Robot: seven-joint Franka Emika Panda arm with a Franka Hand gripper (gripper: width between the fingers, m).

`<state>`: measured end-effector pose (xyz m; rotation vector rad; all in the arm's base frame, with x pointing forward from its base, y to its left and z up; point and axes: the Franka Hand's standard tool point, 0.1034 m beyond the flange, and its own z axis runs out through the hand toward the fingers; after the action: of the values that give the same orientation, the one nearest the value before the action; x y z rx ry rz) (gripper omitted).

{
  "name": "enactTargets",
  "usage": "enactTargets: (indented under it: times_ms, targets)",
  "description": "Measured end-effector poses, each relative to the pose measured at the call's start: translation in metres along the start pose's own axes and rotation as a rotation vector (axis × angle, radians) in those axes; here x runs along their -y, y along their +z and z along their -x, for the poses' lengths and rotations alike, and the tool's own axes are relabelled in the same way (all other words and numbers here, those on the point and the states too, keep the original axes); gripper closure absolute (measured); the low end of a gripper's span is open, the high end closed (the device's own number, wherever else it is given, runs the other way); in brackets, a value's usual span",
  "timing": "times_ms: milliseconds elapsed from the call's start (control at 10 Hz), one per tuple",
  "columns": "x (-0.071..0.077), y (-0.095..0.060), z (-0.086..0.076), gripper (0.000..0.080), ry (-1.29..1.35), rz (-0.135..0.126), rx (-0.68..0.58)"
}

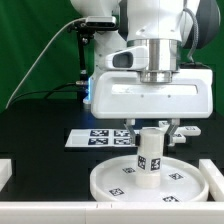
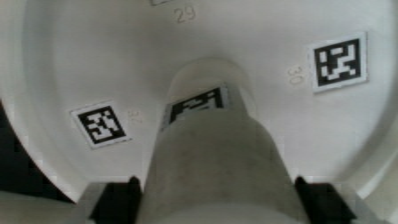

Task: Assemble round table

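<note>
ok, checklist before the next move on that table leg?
1. Leg upright on the disc: ok.
2. Leg at the disc's centre: ok, judging by the exterior view.
3. Jaws on either side of the leg: ok, the wrist view shows it between them.
4. Jaws clamped on the leg: ok.
5. Leg fully seated in the disc: cannot tell, the joint is not visible.
6. Foot in sight: ok, it is in the exterior view.
</note>
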<state>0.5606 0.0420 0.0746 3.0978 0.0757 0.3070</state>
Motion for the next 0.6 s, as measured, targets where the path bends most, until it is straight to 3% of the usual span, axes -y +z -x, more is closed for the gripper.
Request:
enactTargets:
  times_ms: [400, 600]
  targets:
    - [-0.0040, 0.0013, -0.0001, 0.0394, 0.587, -0.016, 0.003]
    - [-0.0069, 0.0001, -0.0005, 0.0394, 0.757, -0.039, 0.023]
